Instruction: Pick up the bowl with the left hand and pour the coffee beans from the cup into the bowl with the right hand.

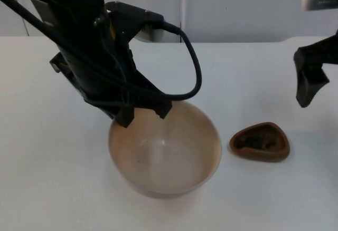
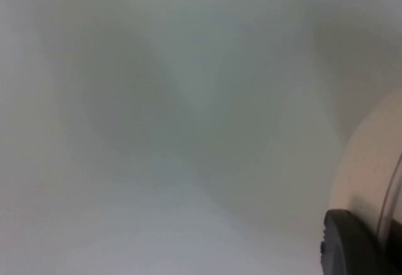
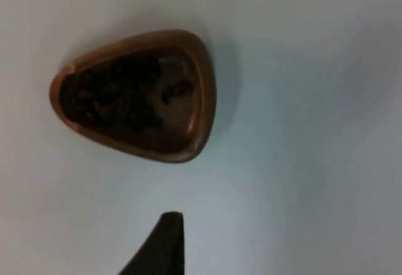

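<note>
A wide tan bowl is held tilted above the white table, and nothing lies inside it. My left gripper is closed on the bowl's far rim. In the left wrist view the bowl's pale outer wall lies close beside a black fingertip. To the bowl's right sits a small brown, rounded-triangle cup holding dark coffee beans. My right gripper hangs above the table, behind and to the right of the cup, apart from it.
The white table runs back to a grey partition wall. A narrow strip of table shows between the bowl and the cup in the top view.
</note>
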Tool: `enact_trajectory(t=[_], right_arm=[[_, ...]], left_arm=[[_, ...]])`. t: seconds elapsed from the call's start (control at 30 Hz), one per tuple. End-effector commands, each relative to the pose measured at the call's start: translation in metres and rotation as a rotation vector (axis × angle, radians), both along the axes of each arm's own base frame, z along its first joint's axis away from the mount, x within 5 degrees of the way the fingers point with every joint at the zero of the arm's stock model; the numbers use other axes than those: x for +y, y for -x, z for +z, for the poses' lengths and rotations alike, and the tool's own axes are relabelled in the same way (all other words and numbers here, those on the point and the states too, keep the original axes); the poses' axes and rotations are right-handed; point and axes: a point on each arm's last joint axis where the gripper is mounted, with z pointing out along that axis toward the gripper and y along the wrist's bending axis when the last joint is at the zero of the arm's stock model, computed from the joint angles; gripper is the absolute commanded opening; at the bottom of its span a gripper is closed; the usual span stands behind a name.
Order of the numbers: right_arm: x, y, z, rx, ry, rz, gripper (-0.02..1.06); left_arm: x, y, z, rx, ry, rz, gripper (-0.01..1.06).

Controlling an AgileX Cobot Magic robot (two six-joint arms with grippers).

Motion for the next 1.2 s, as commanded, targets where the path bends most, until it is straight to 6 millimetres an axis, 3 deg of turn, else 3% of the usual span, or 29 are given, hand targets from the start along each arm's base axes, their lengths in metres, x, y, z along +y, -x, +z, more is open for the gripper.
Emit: enact_trajectory(t=[0.0,0.47,0.67,1.17], right_arm=[[0.012,-0.004,-0.003,-0.048,0.058,0.008,1.0],[0.031,-0.023,-0.049,-0.027,0.038,0.023,0.98],[0.032,-0.029,-0.058,-0.057,0.026,0.016,0.89],[0.034,-0.037,-0.08,-0.065,0.0,0.009,0.82]], left_arm=[[-0.002,0.002,0.003,0.0,0.016,0.011,0.0],[-0.002,0.002,0.003,-0.002,0.021,0.013,0.0],[-0.002,0.002,0.003,-0.001,0.023,0.014,0.0],[-0.003,0.001,0.004,-0.008,0.034,0.017,0.0]])
